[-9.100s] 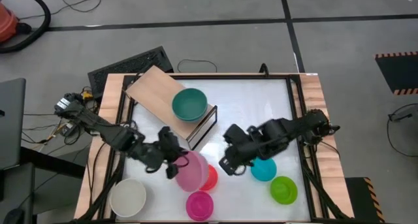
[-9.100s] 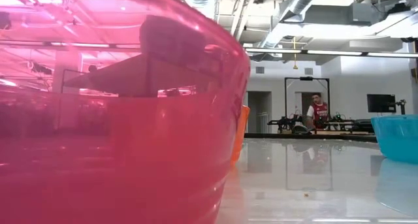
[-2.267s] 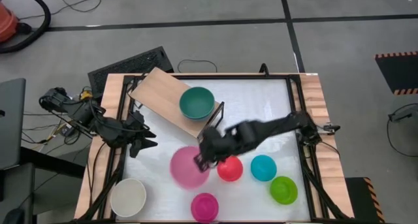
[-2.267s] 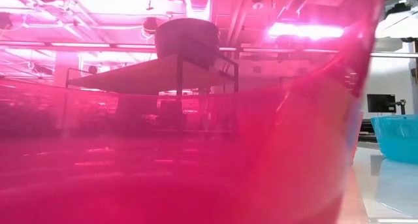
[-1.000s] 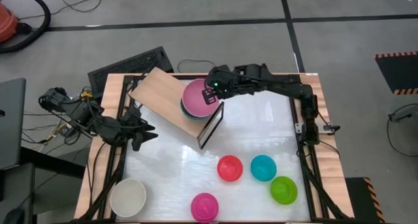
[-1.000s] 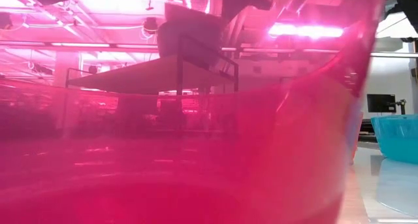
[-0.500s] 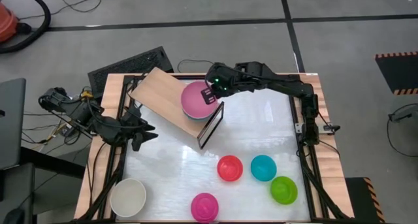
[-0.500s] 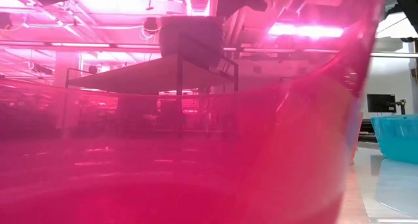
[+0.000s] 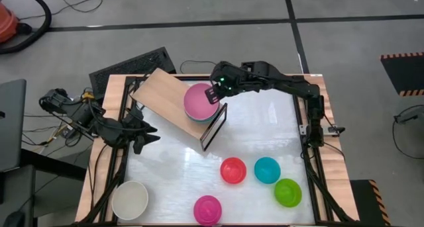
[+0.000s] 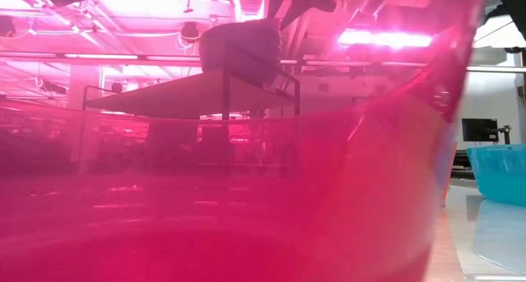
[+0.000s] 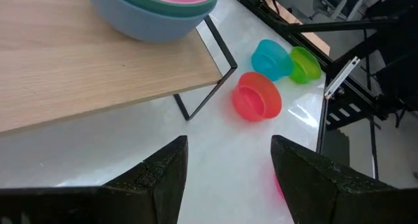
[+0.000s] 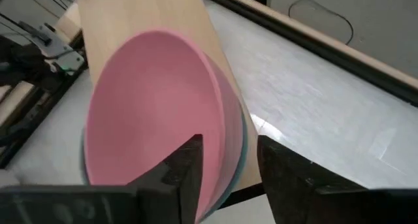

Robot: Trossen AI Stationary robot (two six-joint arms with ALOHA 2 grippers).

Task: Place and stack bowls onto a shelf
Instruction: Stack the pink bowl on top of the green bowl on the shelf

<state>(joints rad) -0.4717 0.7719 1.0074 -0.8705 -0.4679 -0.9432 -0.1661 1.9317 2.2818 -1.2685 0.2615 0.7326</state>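
Note:
A light pink bowl [image 9: 201, 101] sits nested in a teal bowl [image 12: 240, 152] and a blue-grey bowl [image 11: 130, 21] on the light-wood shelf [image 9: 162, 91], near its right end. My right gripper [image 12: 228, 178] stands open at the pink bowl's far-right rim, one finger over the inside and one outside. My left gripper [image 9: 149, 131] waits open at the table's left edge, pointing toward the shelf.
On the white table lie a red bowl [image 9: 232, 169], a light blue bowl [image 9: 267, 169], a lime bowl [image 9: 287, 192], a magenta bowl [image 9: 207, 208] and a white bowl [image 9: 129, 199]. The magenta bowl fills the low view. A black slab [image 9: 129, 65] lies behind the shelf.
My right gripper has set the tilted pink bowl down into the stack on the shelf, then opened and let go. The pink bowl now sits level in the teal bowl. The gripper has moved toward the table's far side.

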